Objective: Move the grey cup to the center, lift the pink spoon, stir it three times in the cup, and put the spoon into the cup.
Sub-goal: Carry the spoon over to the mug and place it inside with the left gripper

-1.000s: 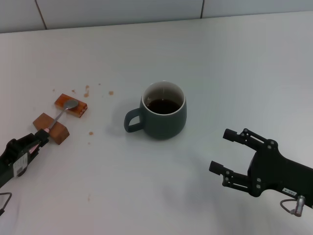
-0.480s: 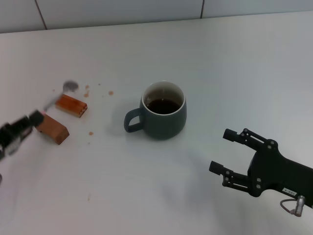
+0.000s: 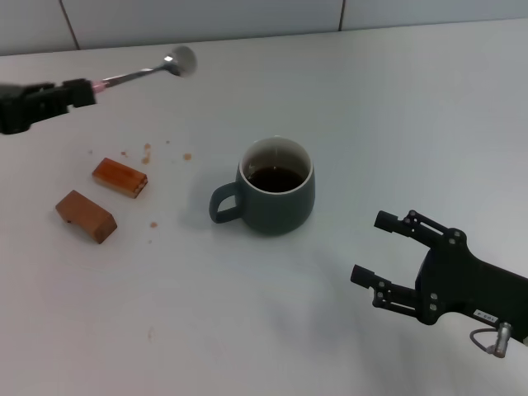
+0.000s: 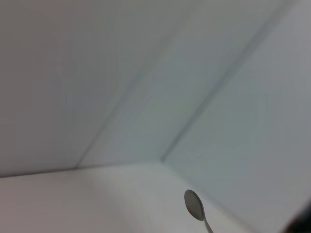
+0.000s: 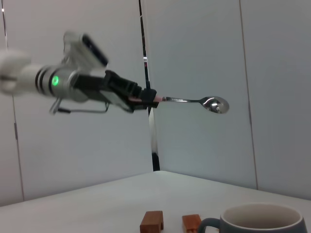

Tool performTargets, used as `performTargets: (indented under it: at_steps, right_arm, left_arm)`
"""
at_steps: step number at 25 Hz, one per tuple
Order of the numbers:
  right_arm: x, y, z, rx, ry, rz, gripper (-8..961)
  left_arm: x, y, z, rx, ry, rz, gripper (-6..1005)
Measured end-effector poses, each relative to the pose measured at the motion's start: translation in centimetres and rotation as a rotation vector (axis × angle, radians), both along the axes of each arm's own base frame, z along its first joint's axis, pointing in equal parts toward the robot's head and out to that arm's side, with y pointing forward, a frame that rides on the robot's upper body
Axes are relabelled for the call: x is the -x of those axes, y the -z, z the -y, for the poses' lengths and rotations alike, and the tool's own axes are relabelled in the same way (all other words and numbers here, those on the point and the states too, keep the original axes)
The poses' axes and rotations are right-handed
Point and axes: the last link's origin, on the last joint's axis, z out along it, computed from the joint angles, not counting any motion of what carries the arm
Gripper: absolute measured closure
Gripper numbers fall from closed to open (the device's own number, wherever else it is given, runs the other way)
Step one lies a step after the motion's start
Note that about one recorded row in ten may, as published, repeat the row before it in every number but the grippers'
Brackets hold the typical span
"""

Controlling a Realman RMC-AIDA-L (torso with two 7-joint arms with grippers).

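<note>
The grey cup [image 3: 276, 186] stands mid-table with dark liquid inside and its handle pointing left; its rim also shows in the right wrist view [image 5: 262, 218]. My left gripper [image 3: 82, 91] is raised at the far left, shut on the pink spoon [image 3: 144, 72] by its handle. The spoon is held level in the air, its metal bowl [image 3: 180, 59] pointing right, up and left of the cup. The spoon's bowl appears in the left wrist view [image 4: 193, 205] and the right wrist view [image 5: 215, 104]. My right gripper [image 3: 378, 247] is held open above the table at the lower right, apart from the cup.
Two brown blocks [image 3: 120, 177] [image 3: 85, 216] lie on the table left of the cup, with crumbs scattered around them. A tiled wall [image 3: 247, 16] runs along the table's far edge.
The left gripper lifted the spoon off the brown blocks and carried it up and toward the back. The cup has not moved; the right gripper barely shifted.
</note>
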Motion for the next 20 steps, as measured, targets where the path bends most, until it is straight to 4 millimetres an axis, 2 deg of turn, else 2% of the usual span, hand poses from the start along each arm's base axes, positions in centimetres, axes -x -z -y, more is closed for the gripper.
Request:
performTargets:
  at_steps: [1,4,7,9,12,14,20]
  right_arm:
    - [0.0,0.0,0.0,-0.001,0.000,0.000,133]
    - [0.1,0.0,-0.2,-0.003,-0.003,-0.001,133]
    - [0.1,0.0,-0.2,-0.004,-0.004,-0.001,133]
    - [0.1,0.0,-0.2,-0.004,-0.004,-0.001,133]
    - [0.1,0.0,-0.2,-0.004,-0.003,-0.002,133]
    - [0.1,-0.1,-0.2,-0.002,0.001,-0.003,133]
    - [0.1,0.0,-0.2,-0.001,0.005,-0.004,133]
  left_arm:
    - [-0.8,-0.2,-0.3,0.010,0.032,-0.063,867]
    - [-5.8,-0.3,-2.1,0.049,0.199,-0.374,866]
    - [-6.8,-0.2,-2.4,0.057,0.230,-0.424,864]
    - [-10.0,0.8,-3.4,0.098,0.335,-0.576,863]
    - [-10.6,1.1,-3.7,0.103,0.355,-0.603,862]
    - [-12.5,2.4,-4.0,0.140,0.440,-0.681,861]
    - [-14.2,4.1,-4.0,0.175,0.524,-0.775,858]
